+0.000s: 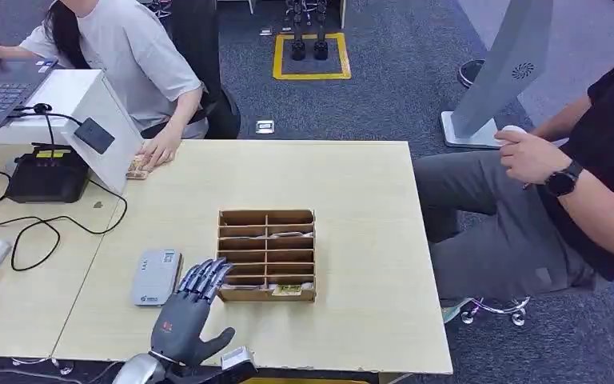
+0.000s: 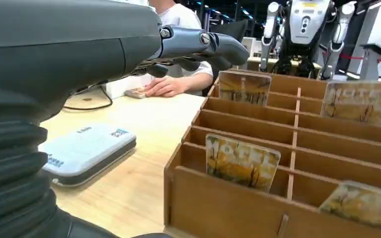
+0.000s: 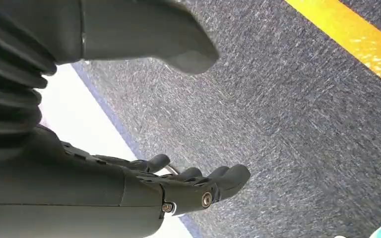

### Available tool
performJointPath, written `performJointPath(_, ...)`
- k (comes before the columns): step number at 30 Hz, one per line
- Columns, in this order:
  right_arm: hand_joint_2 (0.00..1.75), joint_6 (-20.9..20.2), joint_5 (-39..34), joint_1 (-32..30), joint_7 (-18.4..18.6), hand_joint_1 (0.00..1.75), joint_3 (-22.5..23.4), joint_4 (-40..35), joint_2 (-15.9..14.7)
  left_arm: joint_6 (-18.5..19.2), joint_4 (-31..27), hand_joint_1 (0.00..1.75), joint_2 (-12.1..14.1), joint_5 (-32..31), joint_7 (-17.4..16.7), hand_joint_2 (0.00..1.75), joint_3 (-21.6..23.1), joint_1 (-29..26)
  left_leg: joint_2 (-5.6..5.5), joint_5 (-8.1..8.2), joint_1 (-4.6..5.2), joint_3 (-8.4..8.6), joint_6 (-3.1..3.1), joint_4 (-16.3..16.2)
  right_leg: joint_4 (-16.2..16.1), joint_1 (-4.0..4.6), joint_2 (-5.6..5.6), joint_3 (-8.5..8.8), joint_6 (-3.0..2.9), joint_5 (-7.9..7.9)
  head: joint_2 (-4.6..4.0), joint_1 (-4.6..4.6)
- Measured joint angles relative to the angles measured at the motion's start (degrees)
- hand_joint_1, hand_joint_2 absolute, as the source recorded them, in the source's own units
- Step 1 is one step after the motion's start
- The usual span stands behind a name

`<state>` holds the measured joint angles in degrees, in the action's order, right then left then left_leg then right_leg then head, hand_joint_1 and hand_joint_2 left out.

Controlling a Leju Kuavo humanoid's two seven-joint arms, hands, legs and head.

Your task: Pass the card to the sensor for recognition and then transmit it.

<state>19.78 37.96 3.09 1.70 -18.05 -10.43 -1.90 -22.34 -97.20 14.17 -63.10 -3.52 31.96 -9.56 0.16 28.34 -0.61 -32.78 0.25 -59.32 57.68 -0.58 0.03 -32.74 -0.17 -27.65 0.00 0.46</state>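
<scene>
A brown slotted card box (image 1: 267,254) stands in the middle of the wooden table (image 1: 352,184), with several yellowish cards upright in its slots; one card (image 2: 242,161) shows close in the left wrist view. A grey card sensor (image 1: 156,277) lies flat just left of the box. My left hand (image 1: 185,312) hovers open above the table between the sensor and the box's near left corner, fingers stretched toward the box and holding nothing. My right hand (image 3: 178,186) hangs open over grey carpet, fingers apart and empty.
A seated person at the far left rests a hand (image 1: 158,149) on a card at the table's back left corner. Another person (image 1: 576,184) sits to the right of the table. A black device (image 1: 46,172) with cables and a laptop (image 1: 0,88) are at the left.
</scene>
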Motion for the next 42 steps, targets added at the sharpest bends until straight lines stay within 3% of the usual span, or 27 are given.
performJointPath(20,0.0,-0.2,1.1,0.7,0.3,0.0,0.0,-0.3,0.0,1.7,1.7,0.0,-3.3,-0.7,2.3,1.75,-2.9,2.4,0.0,0.0,0.0,0.0,0.0,0.0,0.0,0.0,0.01,0.0,0.0,0.0,0.02,0.0)
performJointPath(26,0.0,-0.6,1.6,0.8,0.3,0.0,0.0,-0.3,0.1,3.0,2.4,0.0,-3.6,-4.5,1.8,1.75,-3.0,2.4,0.0,0.0,0.0,0.0,0.0,0.0,0.0,0.0,0.01,0.0,0.0,0.0,0.0,0.0)
performJointPath(42,0.0,-1.0,2.2,1.0,0.4,0.0,0.0,-0.4,0.2,3.0,5.3,0.0,-5.0,-5.5,1.1,1.75,-2.0,2.7,0.0,0.0,0.0,0.0,0.0,0.0,0.0,0.0,0.01,0.0,0.0,0.0,0.02,0.0)
